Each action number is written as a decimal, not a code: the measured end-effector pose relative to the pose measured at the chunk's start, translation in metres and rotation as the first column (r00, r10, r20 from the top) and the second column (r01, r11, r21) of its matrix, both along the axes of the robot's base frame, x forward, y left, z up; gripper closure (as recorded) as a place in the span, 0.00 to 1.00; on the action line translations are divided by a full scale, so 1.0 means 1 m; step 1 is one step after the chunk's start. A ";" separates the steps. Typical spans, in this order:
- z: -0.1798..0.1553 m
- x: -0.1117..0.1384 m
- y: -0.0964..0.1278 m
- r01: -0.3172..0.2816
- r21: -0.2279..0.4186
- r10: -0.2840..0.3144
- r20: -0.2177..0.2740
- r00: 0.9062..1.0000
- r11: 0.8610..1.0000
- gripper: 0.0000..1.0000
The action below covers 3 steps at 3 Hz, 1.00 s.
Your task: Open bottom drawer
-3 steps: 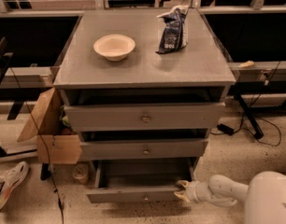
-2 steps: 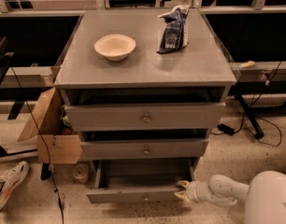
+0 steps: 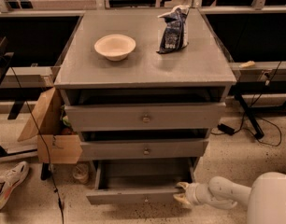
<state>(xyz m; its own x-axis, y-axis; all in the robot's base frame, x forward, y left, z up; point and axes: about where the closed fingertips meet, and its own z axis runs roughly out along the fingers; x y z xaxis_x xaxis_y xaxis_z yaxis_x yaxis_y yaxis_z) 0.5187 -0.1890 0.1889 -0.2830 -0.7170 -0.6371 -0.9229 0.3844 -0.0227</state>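
The bottom drawer (image 3: 133, 196) is the thin grey front lowest on the grey cabinet (image 3: 143, 69). It stands pulled out, showing its grey tray inside (image 3: 143, 174). Its small knob (image 3: 146, 200) sits at the middle of the front. My gripper (image 3: 181, 194) comes in from the lower right on a white arm (image 3: 227, 192). Its tan fingers (image 3: 182, 200) are at the right end of the drawer front, one above the front's top edge and one below.
A white bowl (image 3: 115, 46) and a dark snack bag (image 3: 173, 29) lie on the cabinet top. The middle (image 3: 144, 149) and top (image 3: 144, 117) drawers sit slightly out. A cardboard box (image 3: 52, 132) stands at the left, with a shoe (image 3: 7, 185) and cables on the floor.
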 end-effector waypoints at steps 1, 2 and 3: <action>0.000 0.000 0.002 -0.005 0.000 0.005 0.002 1.000 1.000 0.04; -0.008 -0.019 0.015 -0.040 -0.005 0.040 0.014 0.999 0.999 0.00; -0.014 -0.039 0.020 -0.061 -0.025 0.061 0.008 0.998 0.998 0.19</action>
<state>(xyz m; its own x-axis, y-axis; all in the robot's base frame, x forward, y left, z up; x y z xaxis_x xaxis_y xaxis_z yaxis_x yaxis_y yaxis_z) 0.4800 -0.1692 0.1747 -0.2327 -0.7484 -0.6211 -0.9444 0.3264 -0.0394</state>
